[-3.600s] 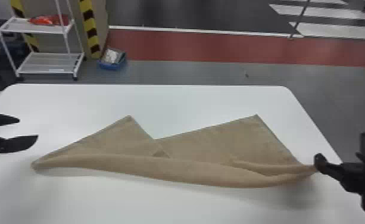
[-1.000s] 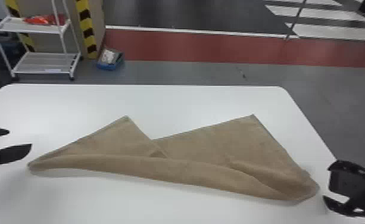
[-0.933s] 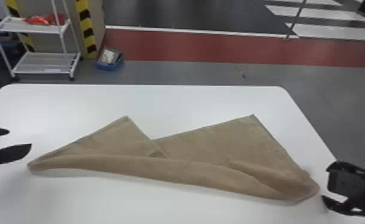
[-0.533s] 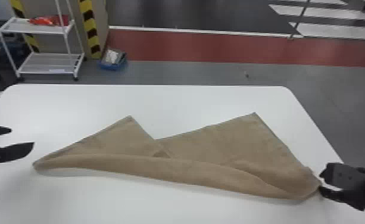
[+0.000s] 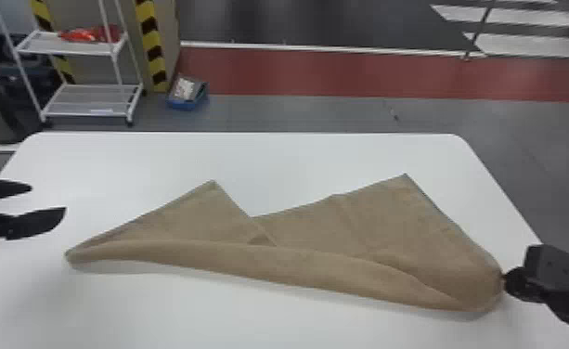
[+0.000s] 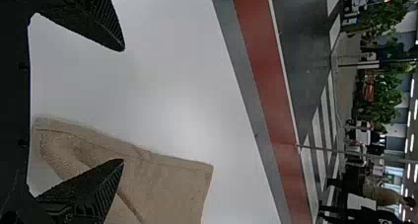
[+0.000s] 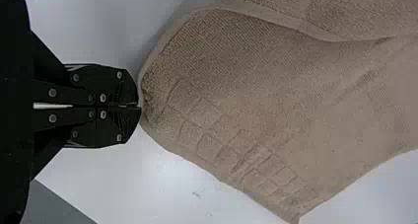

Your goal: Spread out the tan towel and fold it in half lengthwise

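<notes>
the towel [image 5: 366, 232] is only partly spread, the lengthwise fold not yet made; the right gripper [image 7: 139, 106] pinches its edge, the left gripper [image 6: 123, 105] spread wide.

Towel [image 5: 371, 232] on counter [image 5: 297, 162], lying left to right. Left hand [image 5: 48, 199] left of towel, apart. Right hand [image 5: 506, 278] at towel's right end, touching. Beyond counter, left side: rack [image 5: 72, 45] on floor [image 5: 334, 111], box [image 5: 188, 101] on floor just right of rack.

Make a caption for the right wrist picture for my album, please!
The right gripper pinches the edge of a tan towel on a white tabletop.
</notes>
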Controlling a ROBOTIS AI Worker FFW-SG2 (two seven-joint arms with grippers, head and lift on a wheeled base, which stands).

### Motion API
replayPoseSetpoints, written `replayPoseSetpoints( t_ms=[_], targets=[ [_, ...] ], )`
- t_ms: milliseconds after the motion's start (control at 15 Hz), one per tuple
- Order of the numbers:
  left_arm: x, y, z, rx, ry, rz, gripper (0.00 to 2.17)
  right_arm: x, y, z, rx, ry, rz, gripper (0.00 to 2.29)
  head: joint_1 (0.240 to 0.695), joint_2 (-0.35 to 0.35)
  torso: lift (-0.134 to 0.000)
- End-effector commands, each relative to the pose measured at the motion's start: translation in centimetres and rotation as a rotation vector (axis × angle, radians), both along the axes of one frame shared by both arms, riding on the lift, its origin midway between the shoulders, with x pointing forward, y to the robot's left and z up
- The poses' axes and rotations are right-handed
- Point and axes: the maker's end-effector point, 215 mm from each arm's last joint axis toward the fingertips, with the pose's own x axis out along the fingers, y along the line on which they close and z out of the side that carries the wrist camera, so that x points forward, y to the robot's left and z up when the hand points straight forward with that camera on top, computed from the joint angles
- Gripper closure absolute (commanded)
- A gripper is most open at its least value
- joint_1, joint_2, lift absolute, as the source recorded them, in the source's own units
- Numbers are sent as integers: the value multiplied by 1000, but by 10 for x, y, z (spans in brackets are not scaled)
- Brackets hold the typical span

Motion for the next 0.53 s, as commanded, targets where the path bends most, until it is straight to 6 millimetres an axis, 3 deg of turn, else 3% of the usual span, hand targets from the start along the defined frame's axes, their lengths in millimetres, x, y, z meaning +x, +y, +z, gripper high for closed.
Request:
replayPoseSetpoints(
  t_ms=[0,133,267,467],
  targets=[
    [8,-6,30,-27,-49,-5,76,9,-4,31,76,-66,-77,1659,695,-86,-123],
    [23,-33,40,-22,-57,-55,80,14,-18,52,134,-125,-154,1659,695,-94,-123],
    [37,-69,32,9,-30,-132,137,16,-15,61,169,-154,-176,1659,695,-120,-123],
    [54,-129,3,35,77,-296,161,-1,-1,45,191,-125,-187,1656,695,-187,-123]
  ],
)
